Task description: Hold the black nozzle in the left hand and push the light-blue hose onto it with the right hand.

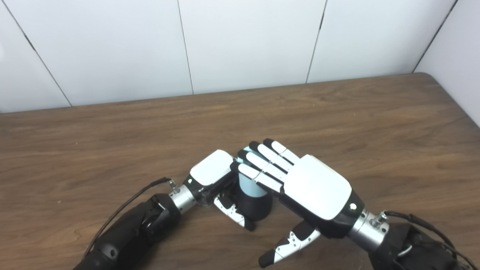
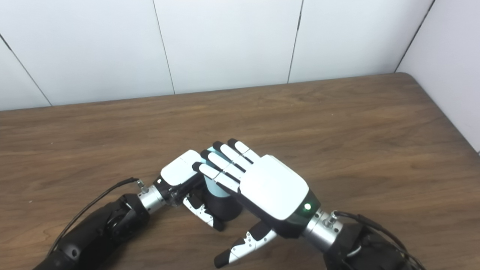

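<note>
Across the whole lower part of both views runs a brown wood-grain table [image 1: 337, 123], its far edge meeting a wall of pale white panels [image 1: 243, 41] split by thin dark seams; at the right the table's corner is rounded and a second pale wall [image 1: 457, 63] angles in beside it. Toward the near edge of the table, a little left of its middle, stands the black nozzle [image 1: 258, 207], a dark rounded body that looks upright, with the light-blue hose [image 1: 250, 185] rising straight out of its top as a short smooth pale cylinder; whether the nozzle's base touches the table cannot be told. On the side of the nozzle away from the rounded corner, the left hand [image 1: 213, 176] is wrapped around it, white back plate up, thumb curving in front of the dark body, so it grips the nozzle; on the corner side, the right hand [image 2: 262, 187] lies flat, its straight fingers [image 2: 221, 165] laid across the top end of the hose and touching it, thumb hanging apart below toward the near edge; it clasps nothing, the hand simply spread and pressing.
</note>
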{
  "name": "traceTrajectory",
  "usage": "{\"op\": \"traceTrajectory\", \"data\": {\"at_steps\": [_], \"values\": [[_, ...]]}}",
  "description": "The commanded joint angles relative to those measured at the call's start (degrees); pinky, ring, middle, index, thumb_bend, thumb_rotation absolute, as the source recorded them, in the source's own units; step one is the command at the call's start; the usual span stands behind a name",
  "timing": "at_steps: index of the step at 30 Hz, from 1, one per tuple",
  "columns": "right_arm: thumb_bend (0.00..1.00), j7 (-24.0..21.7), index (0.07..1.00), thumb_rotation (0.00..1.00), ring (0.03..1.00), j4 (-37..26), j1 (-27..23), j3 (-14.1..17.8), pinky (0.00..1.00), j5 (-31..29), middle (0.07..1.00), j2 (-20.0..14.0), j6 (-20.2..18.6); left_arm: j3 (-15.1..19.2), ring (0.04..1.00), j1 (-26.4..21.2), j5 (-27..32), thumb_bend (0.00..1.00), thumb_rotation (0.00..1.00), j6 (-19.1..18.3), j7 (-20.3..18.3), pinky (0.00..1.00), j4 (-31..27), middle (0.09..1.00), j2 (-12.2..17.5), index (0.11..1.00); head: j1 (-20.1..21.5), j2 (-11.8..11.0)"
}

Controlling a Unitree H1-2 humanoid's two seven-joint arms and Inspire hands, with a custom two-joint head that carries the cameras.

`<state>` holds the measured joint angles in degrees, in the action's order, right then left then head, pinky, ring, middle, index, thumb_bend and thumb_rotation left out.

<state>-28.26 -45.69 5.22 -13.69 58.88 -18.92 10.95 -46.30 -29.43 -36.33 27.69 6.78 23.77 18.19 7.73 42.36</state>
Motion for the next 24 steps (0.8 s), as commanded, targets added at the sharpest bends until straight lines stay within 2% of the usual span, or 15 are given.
{"op": "traceTrajectory", "data": {"at_steps": [1,7,10,14,18,22,24], "values": [[0.89,-8.4,0.922,1.00,0.967,3.8,3.9,-2.7,1.00,-0.5,0.961,-2.1,-0.7,-5.0,0.236,7.2,-3.6,0.52,0.00,-1.0,-11.9,0.20,7.7,0.472,4.0,0.484,0.1,0.1],[0.89,-8.5,0.919,1.00,0.968,4.0,3.7,-3.2,1.00,-1.2,0.962,-2.4,-1.7,-5.4,0.219,7.2,-3.6,0.52,0.00,-0.9,-11.3,0.18,7.6,0.471,4.1,0.484,-0.1,0.0],[0.89,-8.5,0.912,1.00,0.967,4.2,3.6,-3.4,1.00,-1.4,0.958,-2.4,-2.1,-5.4,0.248,7.1,-3.8,0.52,0.00,-0.9,-11.4,0.21,7.7,0.472,4.0,0.484,-0.1,0.0],[0.89,-8.6,0.909,1.00,0.968,4.5,3.5,-3.7,1.00,-1.6,0.957,-2.5,-2.4,-5.7,0.226,7.2,-3.6,0.52,0.00,-0.8,-10.3,0.19,8.0,0.472,4.0,0.484,-0.1,0.0],[0.89,-8.0,0.904,1.00,0.958,4.9,3.5,-3.9,0.99,-1.7,0.950,-2.6,-2.2,-5.5,0.194,7.2,-3.5,0.52,0.00,-0.8,-11.1,0.15,7.8,0.471,4.0,0.484,-0.1,0.0],[0.89,-7.9,0.906,1.00,0.956,5.3,3.4,-4.1,0.99,-1.5,0.949,-2.7,-2.1,-5.4,0.251,7.2,-3.6,0.52,0.00,-0.9,-11.5,0.22,7.9,0.473,4.0,0.484,-0.2,-0.2],[0.89,-8.3,0.910,1.00,0.960,5.3,3.3,-4.3,0.99,-1.4,0.953,-2.8,-2.2,-5.4,0.243,7.1,-3.7,0.52,0.00,-1.1,-11.9,0.21,7.9,0.472,3.9,0.484,-0.2,-0.2]]}}
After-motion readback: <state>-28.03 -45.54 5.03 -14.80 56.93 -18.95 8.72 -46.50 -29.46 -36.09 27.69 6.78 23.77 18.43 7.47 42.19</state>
